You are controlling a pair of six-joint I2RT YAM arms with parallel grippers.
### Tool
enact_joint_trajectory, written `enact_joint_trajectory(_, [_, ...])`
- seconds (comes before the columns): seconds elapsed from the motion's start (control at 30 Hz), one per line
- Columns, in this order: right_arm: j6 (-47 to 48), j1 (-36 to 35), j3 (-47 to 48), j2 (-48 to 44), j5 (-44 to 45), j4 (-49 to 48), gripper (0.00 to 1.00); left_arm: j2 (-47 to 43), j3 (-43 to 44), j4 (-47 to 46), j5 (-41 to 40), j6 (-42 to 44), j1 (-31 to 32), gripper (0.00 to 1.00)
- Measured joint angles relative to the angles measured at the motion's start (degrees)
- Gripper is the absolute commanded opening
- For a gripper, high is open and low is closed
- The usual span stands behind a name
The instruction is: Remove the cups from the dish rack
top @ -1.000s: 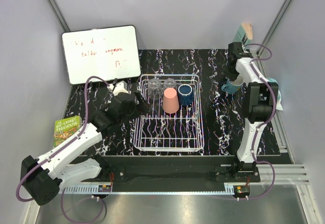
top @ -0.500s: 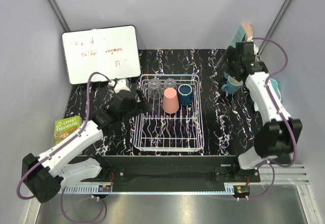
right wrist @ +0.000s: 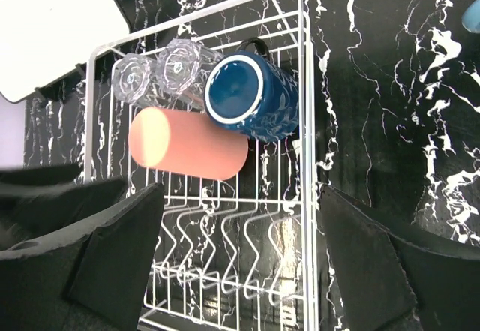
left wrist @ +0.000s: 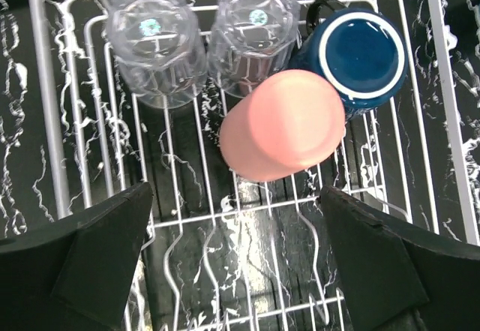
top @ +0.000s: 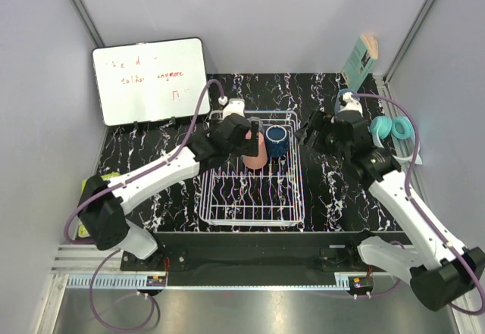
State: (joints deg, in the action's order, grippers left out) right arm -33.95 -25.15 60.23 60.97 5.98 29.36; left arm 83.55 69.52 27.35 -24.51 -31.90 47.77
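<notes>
The white wire dish rack stands mid-table. At its back stand a salmon-pink tumbler, a dark navy mug and two clear glasses, mouths down. My left gripper hovers open above them, its fingers wide apart over the rack's bars with nothing between. My right gripper hangs open at the rack's right side, empty; its view shows the navy mug and tumbler. A light blue cup peeks out behind the right wrist.
A whiteboard leans at the back left. Teal headphones lie at the right edge, with a book in the back right corner. A green book is partly under the left arm. Grey walls close in on both sides.
The left arm swung from the rack's left side to above its back cups. The right gripper opened, left the blue mug at the back right and moved toward the rack.
</notes>
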Motion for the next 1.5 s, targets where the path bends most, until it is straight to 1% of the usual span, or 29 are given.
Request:
enact_joint_trajectory(0.13, [0.0, 0.0, -2.6, -5.4, -0.2, 0.1, 0.92, 5.2, 3.6, 0.0, -0.3, 1.0, 0.4, 0.99])
enact_joint_trajectory(0.23, [0.0, 0.0, -3.1, -7.5, -0.7, 0.2, 0.92, 8.1, 5.9, 0.0, -0.3, 1.6, 0.4, 0.99])
enact_joint_trajectory(0.43, [0.0, 0.0, -3.8, -8.1, -1.6, 0.5, 0.93, 13.2, 9.8, -0.3, 1.0, 2.1, 0.3, 0.99])
enact_joint_trajectory(0.67, [0.1, 0.0, -4.0, -8.1, -2.5, 0.5, 0.93, 17.1, 11.3, -0.5, 1.9, 2.2, 0.3, 0.99])
enact_joint_trajectory(0.77, [0.1, 0.0, -4.1, -8.1, -2.5, 0.5, 0.92, 18.4, 11.7, -0.4, 2.7, 2.4, 0.2, 0.89])
enact_joint_trajectory(0.8, [0.2, 0.0, -4.1, -8.0, -2.5, 0.5, 0.92, 18.8, 11.9, -0.5, 3.1, 2.6, 0.1, 0.78])
enact_joint_trajectory(0.9, [0.3, 0.0, -4.5, -8.0, -2.5, 0.4, 0.91, 19.6, 12.1, -0.6, 4.1, 3.0, -0.1, 0.58])
enact_joint_trajectory(0.93, [0.3, 0.0, -4.6, -8.0, -2.5, 0.4, 0.91, 19.7, 12.1, -0.6, 4.3, 3.1, -0.1, 0.47])
enact_joint_trajectory(1.0, [0.3, 0.0, -4.9, -8.0, -2.6, 0.4, 0.90, 19.7, 12.1, -0.8, 4.5, 3.3, -0.1, 0.41])
enact_joint_trajectory(1.03, [0.3, 0.0, -5.0, -8.0, -2.6, 0.4, 0.91, 19.7, 12.1, -0.8, 4.6, 3.5, -0.2, 0.33])
enact_joint_trajectory(1.1, [0.3, 0.0, -5.3, -8.0, -2.6, 0.4, 0.90, 19.7, 12.1, -0.9, 4.5, 3.5, -0.2, 0.30])
enact_joint_trajectory(1.13, [0.3, 0.0, -5.4, -8.0, -2.6, 0.4, 0.90, 19.7, 12.1, -0.9, 4.5, 3.6, -0.2, 0.26])
enact_joint_trajectory(1.17, [0.3, 0.0, -5.5, -8.0, -2.6, 0.4, 0.90, 19.7, 12.1, -0.9, 4.5, 3.6, -0.2, 0.18])
enact_joint_trajectory(1.2, [0.2, 0.0, -5.6, -8.0, -2.6, 0.4, 0.90, 19.7, 12.1, -0.9, 4.5, 3.6, -0.2, 0.15])
enact_joint_trajectory(1.23, [0.2, 0.0, -5.7, -8.0, -2.6, 0.4, 0.90, 19.7, 12.1, -0.9, 4.5, 3.6, -0.2, 0.09])
enact_joint_trajectory(1.27, [0.2, 0.0, -5.7, -8.0, -2.6, 0.4, 0.90, 19.7, 12.1, -0.9, 4.5, 3.6, -0.2, 0.00])
enact_joint_trajectory(1.5, [0.2, 0.0, -5.9, -8.0, -2.6, 0.3, 0.90, 18.9, 11.7, -0.9, 4.3, 3.7, -0.2, 0.00])
